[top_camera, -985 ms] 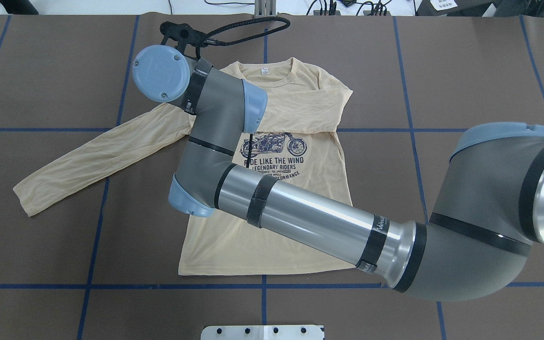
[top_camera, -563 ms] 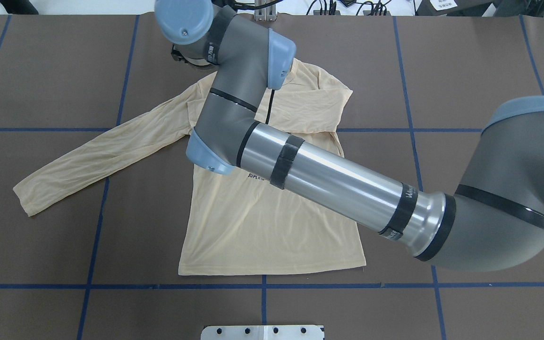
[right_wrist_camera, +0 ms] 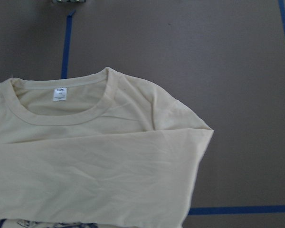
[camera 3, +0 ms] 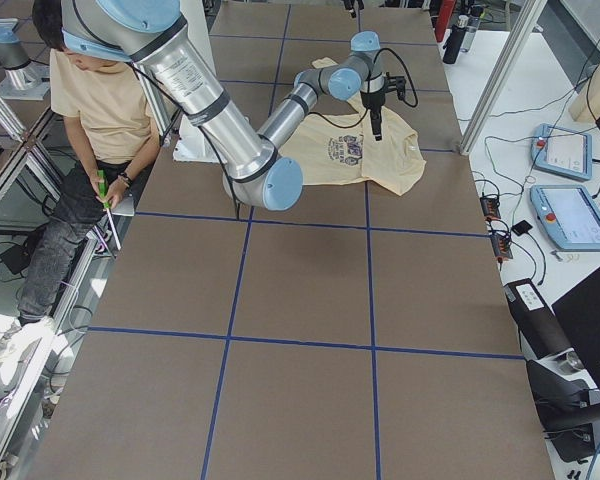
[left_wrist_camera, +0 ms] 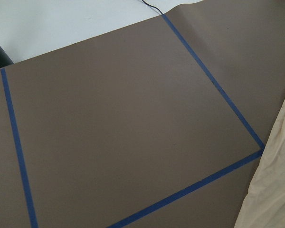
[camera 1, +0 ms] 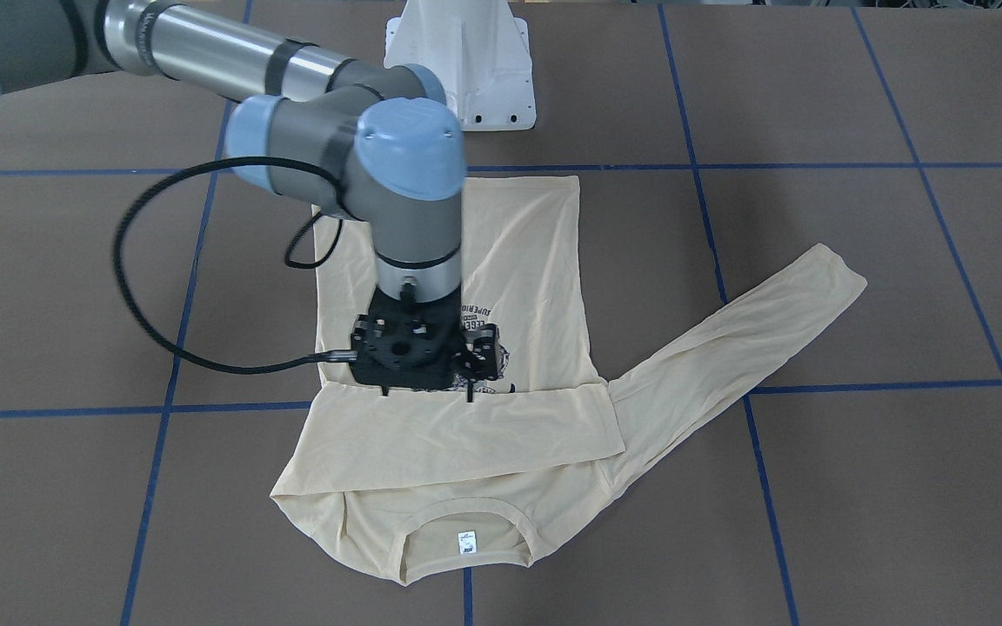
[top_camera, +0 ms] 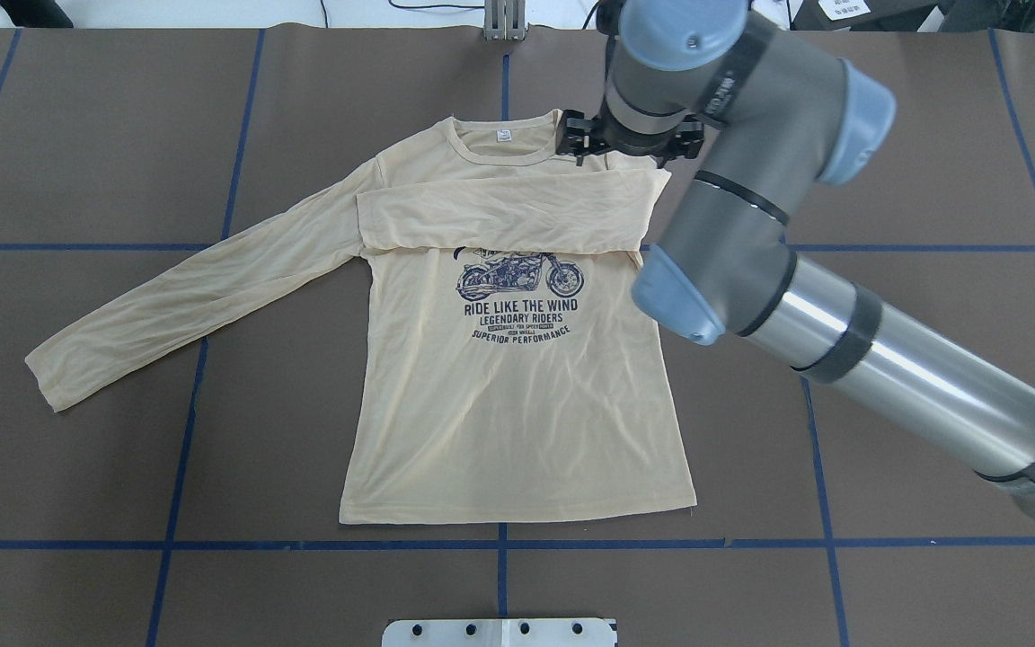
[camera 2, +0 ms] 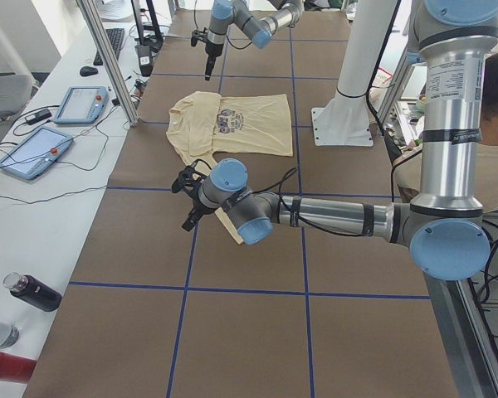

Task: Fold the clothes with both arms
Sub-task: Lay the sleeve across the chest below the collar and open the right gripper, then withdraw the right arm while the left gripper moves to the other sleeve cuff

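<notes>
Brown tape-gridded mat under cream T-shirt; white bench alongside.

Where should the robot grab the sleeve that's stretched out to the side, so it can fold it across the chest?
Probably at the cuff, the free end of the flat sleeve, farthest from the shoulder. Come straight down with the left arm, which is on that side, jaws set across the sleeve's width. The other sleeve already lies folded across the chest.
</notes>
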Available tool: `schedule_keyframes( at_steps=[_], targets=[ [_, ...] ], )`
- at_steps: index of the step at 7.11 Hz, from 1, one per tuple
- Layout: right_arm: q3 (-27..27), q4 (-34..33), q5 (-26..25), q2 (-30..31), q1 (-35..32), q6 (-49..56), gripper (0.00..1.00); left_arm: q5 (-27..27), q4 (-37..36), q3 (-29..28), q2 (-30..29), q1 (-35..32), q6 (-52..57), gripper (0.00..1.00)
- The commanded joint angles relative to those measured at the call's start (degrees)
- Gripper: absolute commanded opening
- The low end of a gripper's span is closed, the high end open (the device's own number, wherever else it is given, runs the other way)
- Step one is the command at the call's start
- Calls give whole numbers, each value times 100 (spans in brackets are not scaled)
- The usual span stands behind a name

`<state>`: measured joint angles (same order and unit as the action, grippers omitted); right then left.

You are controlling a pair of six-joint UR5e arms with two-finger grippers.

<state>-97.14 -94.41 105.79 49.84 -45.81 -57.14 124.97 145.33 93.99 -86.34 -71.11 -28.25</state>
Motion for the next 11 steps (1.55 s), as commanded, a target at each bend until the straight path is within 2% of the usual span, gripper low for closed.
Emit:
schedule_keyframes(
  at_steps=[1, 2, 4, 5, 6, 7, 8, 11],
  targets=[
    [-1750, -395, 668, 1871, -803, 1645, 100, -691, 713, -4, 414, 710, -1021, 100],
    [-1930, -386, 984, 2472, -1286, 2454, 100, -902, 724, -4, 477, 1000, -1225, 100],
    [-1784, 558, 1888, 3562, -2270, 3722, 100, -1463, 838, -4, 573, 1685, -1821, 99],
    [-1643, 920, 2206, 3881, -2588, 4067, 100, -1666, 839, -30, 574, 1914, -2059, 90],
    [-1598, 1011, 2279, 3954, -2696, 4148, 100, -1721, 847, -204, 565, 2012, -2062, 83],
    [-1589, 1012, 2279, 3946, -2697, 4141, 100, -1817, 856, -267, 574, 2161, -2062, 82],
    [-1589, 1021, 2271, 3945, -2697, 4140, 100, -1827, 865, -337, 574, 2259, -2070, 75],
    [-1589, 1038, 2262, 3945, -2697, 4149, 100, -1827, 856, -426, 644, 2409, -2070, 72]
  ],
)
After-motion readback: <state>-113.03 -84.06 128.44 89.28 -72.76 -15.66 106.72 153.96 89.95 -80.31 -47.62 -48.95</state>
